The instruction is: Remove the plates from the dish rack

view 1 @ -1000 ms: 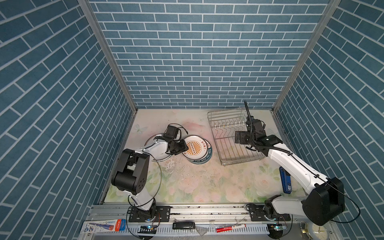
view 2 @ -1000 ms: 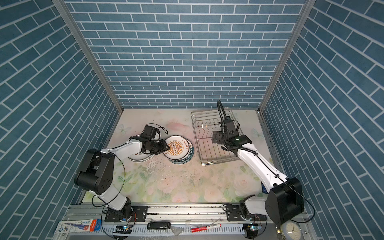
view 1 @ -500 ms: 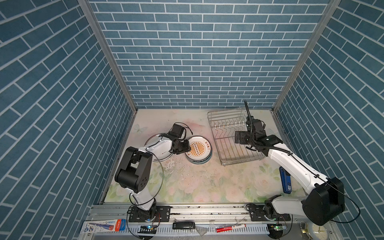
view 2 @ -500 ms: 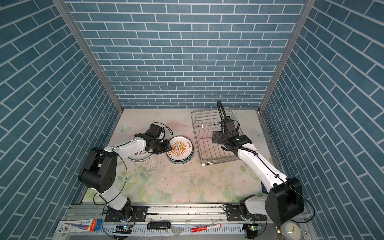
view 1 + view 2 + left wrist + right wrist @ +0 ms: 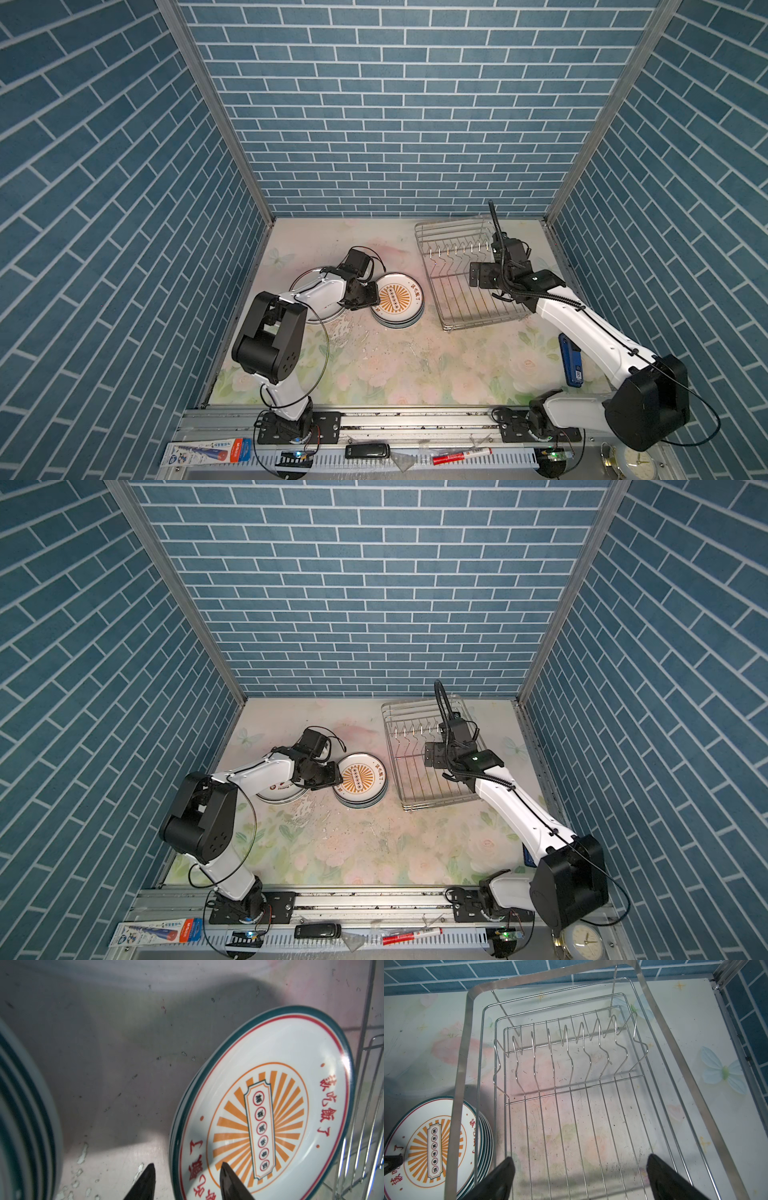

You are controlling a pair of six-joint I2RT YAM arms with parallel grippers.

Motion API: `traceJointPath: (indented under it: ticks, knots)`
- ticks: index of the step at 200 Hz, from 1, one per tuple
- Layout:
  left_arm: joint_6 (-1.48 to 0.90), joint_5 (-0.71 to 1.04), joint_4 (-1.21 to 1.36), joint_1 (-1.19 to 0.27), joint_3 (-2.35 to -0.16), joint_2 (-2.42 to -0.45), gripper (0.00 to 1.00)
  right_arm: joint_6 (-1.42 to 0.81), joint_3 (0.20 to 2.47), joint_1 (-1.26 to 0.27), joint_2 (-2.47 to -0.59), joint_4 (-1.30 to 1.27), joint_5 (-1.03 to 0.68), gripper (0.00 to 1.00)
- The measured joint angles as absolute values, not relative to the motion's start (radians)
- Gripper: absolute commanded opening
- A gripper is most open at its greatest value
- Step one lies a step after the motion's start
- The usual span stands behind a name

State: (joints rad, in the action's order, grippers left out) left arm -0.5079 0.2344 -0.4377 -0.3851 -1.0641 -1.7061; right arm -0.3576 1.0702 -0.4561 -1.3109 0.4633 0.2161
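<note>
1. Left gripper point(image 5: 187, 1167): half open, holding nothing, astride rim of top plate point(image 5: 270, 1109).
2. Right gripper point(image 5: 580, 1158): wide open, holding nothing, over rack point(image 5: 464, 1043).
3. Plates point(image 5: 397, 297): two stacks on table point(image 5: 415, 365), beside rack.

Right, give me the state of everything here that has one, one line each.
dish rack: empty, every slot bare.
sunburst plate stack: flat on table beside rack, pattern up.
second plate stack: flat, partly under left arm.
left gripper: open, fingertips astride the top sunburst plate's rim.
right gripper: open wide above rack floor, empty.
</note>
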Motion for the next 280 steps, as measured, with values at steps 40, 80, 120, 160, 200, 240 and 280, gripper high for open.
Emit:
traceJointPath:
  ticks: [40, 80, 120, 160, 200, 240, 280]
  knots:
    - [-0.495, 0.173, -0.422, -0.389, -1.027, -1.568, 0.54, -0.357, 1.055, -0.452, -1.274, 0.418, 0.218, 0.99]
    - [-0.469, 0.080, -0.368, -0.405, -0.937, -1.349, 0.66, -0.356, 1.014, -0.451, -1.187, 0.345, 0.226, 0.99]
    - [-0.439, -0.037, -0.350, -0.406, -0.891, -1.202, 0.74, -0.338, 1.014, -0.451, -1.172, 0.310, 0.258, 0.99]
    - [-0.400, -0.212, -0.279, -0.406, -0.807, -1.100, 0.99, -0.282, 0.883, -0.450, -1.066, 0.133, 0.398, 0.99]
    - [-0.252, -0.360, -0.033, -0.406, -0.588, -0.997, 0.99, -0.120, 0.726, -0.448, -0.996, -0.056, 0.548, 0.99]
    - [-0.081, -0.483, 0.173, -0.406, -0.464, -1.024, 0.99, -0.038, 0.637, -0.430, -0.981, -0.123, 0.629, 0.99]
    - [0.042, -0.562, 0.331, -0.399, -0.429, -1.098, 0.99, 0.003, 0.487, -0.331, -0.913, -0.202, 0.636, 0.99]
